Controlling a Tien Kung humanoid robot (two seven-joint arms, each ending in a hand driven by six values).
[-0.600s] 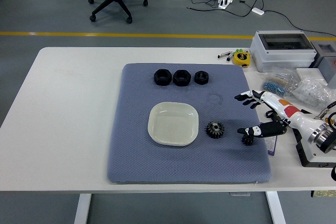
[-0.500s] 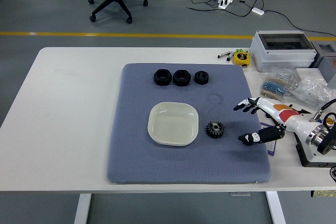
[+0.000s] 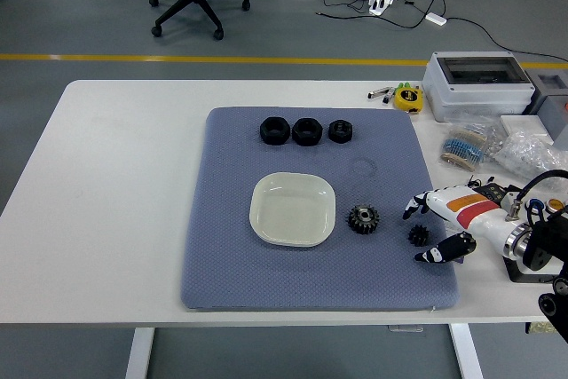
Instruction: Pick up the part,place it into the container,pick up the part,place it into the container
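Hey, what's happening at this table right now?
A robot's right hand hovers open at the right edge of a blue mat, holding nothing. A small black gear lies on the mat between its fingers and thumb, and a larger gear sits beside an empty white dish. Three black nuts line the mat's far side.

Nothing legible is showing anywhere: no text, label, brand or number is reading clearly on the bench (image 3: 124,175), its objects or the floor
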